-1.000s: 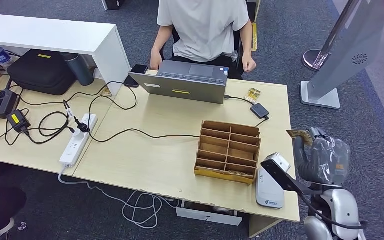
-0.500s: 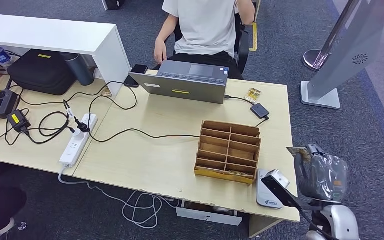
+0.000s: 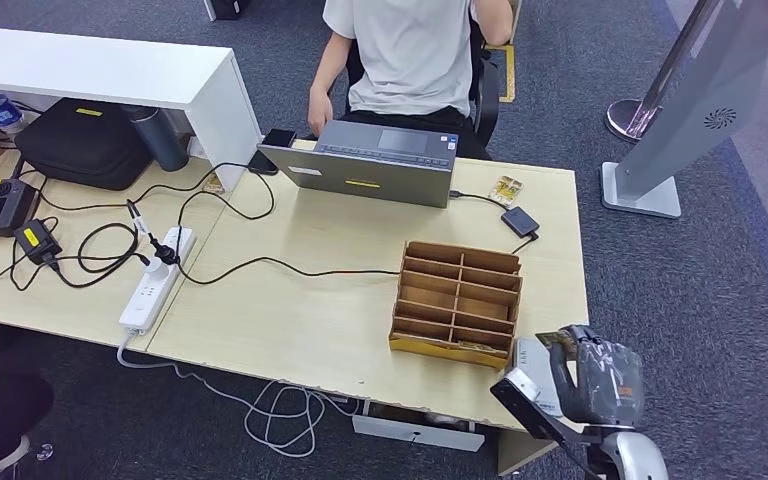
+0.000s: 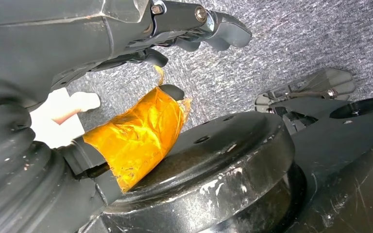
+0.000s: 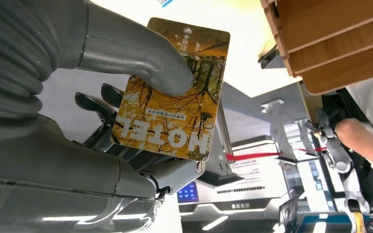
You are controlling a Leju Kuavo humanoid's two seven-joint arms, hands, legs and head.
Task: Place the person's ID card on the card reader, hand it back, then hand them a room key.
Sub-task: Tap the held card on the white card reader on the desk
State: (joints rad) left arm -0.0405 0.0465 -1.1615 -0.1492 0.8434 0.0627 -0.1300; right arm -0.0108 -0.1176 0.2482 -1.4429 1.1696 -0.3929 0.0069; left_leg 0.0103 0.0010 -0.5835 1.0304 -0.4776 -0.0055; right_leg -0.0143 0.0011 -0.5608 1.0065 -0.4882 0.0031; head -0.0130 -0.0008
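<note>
We have our right hand [image 5: 126,121] pinching the hotel key card [image 5: 172,90] between thumb and fingers [image 5: 94,104] near the card reader [image 3: 528,357], so placing it on the reader comes next, calling for only a short move.

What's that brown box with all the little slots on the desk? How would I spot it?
Find the light wooden desk with the grey laptop at its far edge. Toward the robot's right, near the front edge, stands an open brown card organizer. It is the desk's one item divided into rows of narrow compartments.
</note>
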